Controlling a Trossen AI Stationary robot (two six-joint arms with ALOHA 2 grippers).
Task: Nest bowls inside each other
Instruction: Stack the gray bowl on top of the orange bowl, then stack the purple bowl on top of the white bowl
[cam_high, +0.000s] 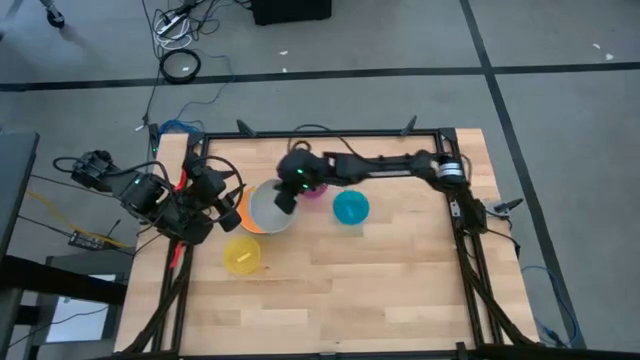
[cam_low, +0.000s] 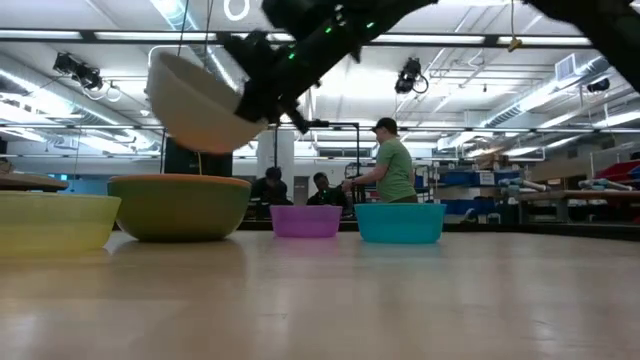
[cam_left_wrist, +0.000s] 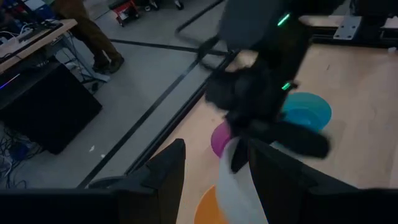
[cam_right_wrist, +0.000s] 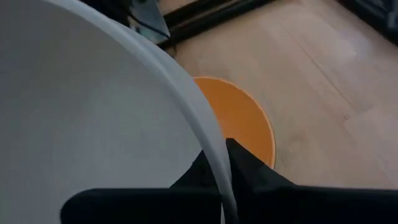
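Note:
My right gripper (cam_high: 283, 203) is shut on a white bowl (cam_low: 198, 102), which hangs in the air over an orange bowl (cam_right_wrist: 239, 121). In the low view the orange bowl sits inside a sage green bowl (cam_low: 180, 212). A yellow bowl (cam_high: 242, 255), a purple bowl (cam_high: 315, 190) and a blue bowl (cam_high: 350, 208) stand apart on the table on their bases. My left gripper (cam_left_wrist: 224, 186) waits open at the table's left, just beside the stacked bowls, with nothing between its fingers. My right gripper pinches the white bowl's rim (cam_right_wrist: 214, 163), one finger inside the bowl and one outside. The fingers (cam_right_wrist: 249, 168) slant down from the table's right side. The bowl is lifted clear and tilted, its opening turned partly upward, above the orange bowl.
Black frame rails (cam_high: 330, 135) run along the table's far edge and sides. The wooden tabletop (cam_high: 380, 290) lies bare toward the near edge. People (cam_low: 392, 165) stand in the room beyond the far edge.

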